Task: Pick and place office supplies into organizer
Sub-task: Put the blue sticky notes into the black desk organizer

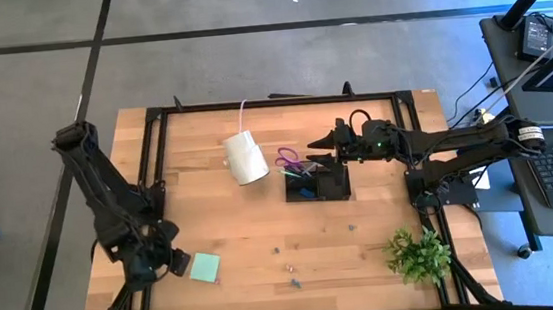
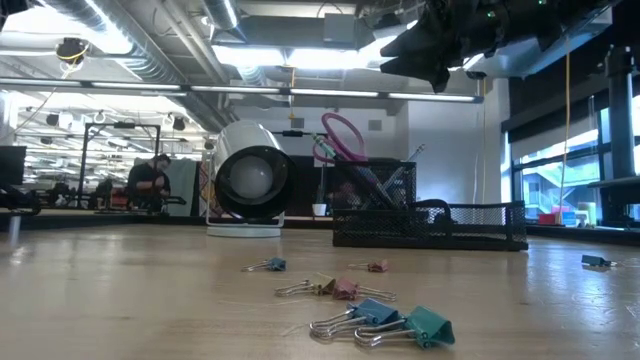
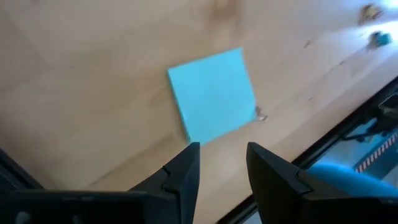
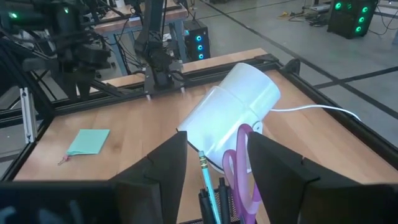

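high view shows the right gripper (image 1: 328,142) hovering over the black organizer (image 1: 332,192) near the table's middle, its fingers (image 4: 163,163) spread apart and empty; purple-handled scissors (image 1: 291,160) stand upright in the organizer's compartment nearest the white cylinder roll (image 1: 245,158), beside a teal pencil (image 4: 206,174) and some dark pens; the roll lies on its side just beside the organizer; the left gripper (image 1: 177,262) moves low above the table's near left corner, its fingers (image 3: 185,171) parted with nothing between them, just beside the mint-green sticky-note pad (image 1: 204,268), which lies flat on the wood; small binder clips (image 2: 385,320) are scattered on the near part of the table, well apart from the organizer, perhaps six or seven, though the count is hard to tell; a green leafy plant (image 1: 418,254) sits at the near right corner.
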### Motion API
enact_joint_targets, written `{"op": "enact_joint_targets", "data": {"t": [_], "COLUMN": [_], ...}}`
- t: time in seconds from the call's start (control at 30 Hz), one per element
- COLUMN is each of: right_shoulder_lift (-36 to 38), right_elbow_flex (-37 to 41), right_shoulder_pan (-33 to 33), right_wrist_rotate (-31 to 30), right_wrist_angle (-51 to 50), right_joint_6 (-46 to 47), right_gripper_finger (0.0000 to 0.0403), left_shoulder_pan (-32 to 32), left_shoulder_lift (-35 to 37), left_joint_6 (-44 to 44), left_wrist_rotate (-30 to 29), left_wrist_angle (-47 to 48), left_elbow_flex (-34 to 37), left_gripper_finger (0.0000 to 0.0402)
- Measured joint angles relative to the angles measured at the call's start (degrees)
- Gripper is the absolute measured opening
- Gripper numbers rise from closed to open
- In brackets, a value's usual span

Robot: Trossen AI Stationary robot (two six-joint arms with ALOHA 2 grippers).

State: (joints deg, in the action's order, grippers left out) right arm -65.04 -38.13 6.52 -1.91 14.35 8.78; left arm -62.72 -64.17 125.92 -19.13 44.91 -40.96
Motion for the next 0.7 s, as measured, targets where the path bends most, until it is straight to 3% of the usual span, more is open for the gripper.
{"op": "enact_joint_targets", "data": {"t": [0.17, 0.4, 0.57, 0.7], "right_shoulder_lift": [0.00, 0.00, -0.66, -3.45], "right_elbow_flex": [0.00, 0.02, 0.04, 0.04], "right_shoulder_pan": [0.00, 0.00, -0.18, -3.01], "right_wrist_rotate": [0.01, 0.00, 0.09, 0.10], "right_wrist_angle": [-0.04, -0.09, 0.20, 4.23], "right_joint_6": [-0.04, 1.34, 14.29, 21.31], "right_gripper_finger": [0.0173, 0.0173, 0.0173, 0.0173], "left_shoulder_pan": [0.02, 0.09, 0.18, -0.34], "left_shoulder_lift": [-1.23, -4.17, -4.90, -4.95], "left_joint_6": [-5.58, -15.94, -15.87, -20.99], "left_wrist_rotate": [-0.05, -4.67, -1.59, -0.31], "left_wrist_angle": [-7.65, -15.59, -14.76, -14.94], "left_elbow_flex": [3.65, 3.75, 3.75, 3.75], "left_gripper_finger": [0.0125, 0.0125, 0.0125, 0.0125]}}
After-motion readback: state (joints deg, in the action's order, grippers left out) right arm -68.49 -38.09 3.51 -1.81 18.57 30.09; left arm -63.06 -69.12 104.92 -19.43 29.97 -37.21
